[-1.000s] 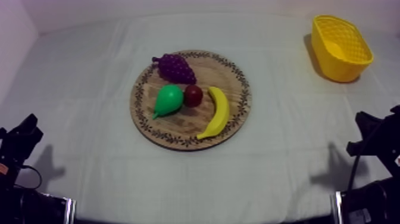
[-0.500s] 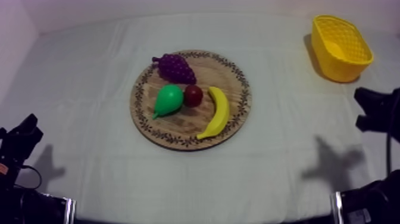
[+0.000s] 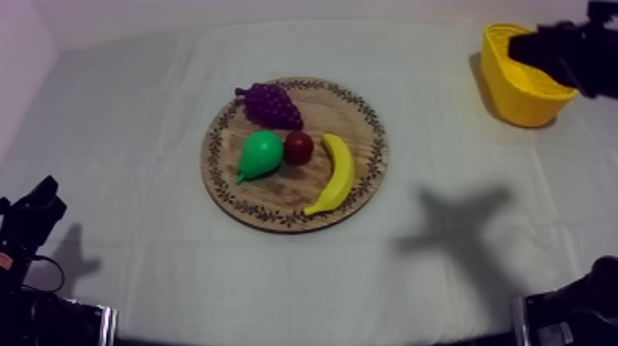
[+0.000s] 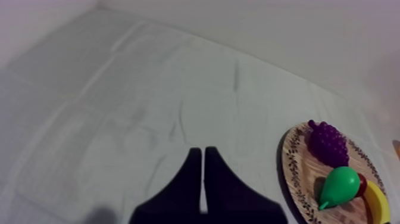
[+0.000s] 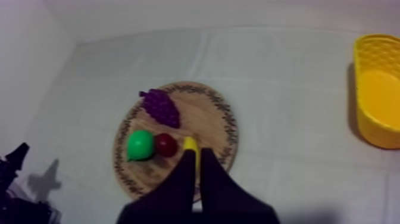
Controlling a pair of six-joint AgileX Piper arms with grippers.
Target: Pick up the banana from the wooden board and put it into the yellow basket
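Note:
A yellow banana [image 3: 338, 173] lies on the right part of the round wooden board [image 3: 368, 179], beside a small red fruit [image 3: 298, 147], a green pear [image 3: 259, 154] and purple grapes [image 3: 270, 104]. The yellow basket [image 3: 515, 97] stands at the far right. My right gripper [image 3: 520, 46] hangs high, in front of the basket in the top view, fingers together and holding nothing. In the right wrist view its gripper [image 5: 197, 174] covers most of the banana [image 5: 189, 143] on the board [image 5: 223, 128]. My left gripper [image 3: 35, 213] rests at the near left, shut; in the left wrist view its gripper [image 4: 203, 179] forms a narrow wedge beside the board [image 4: 293, 173].
The right arm throws a dark shadow [image 3: 455, 225] on the cloth to the right of the board. Bare cloth lies between the board and the basket [image 5: 378, 101]. The table's left edge meets a pale wall [image 3: 18, 55].
My right arm has risen from the near right edge and now blocks part of the basket in the top view. Its shadow has slid left towards the board. The left arm and fruit are unmoved.

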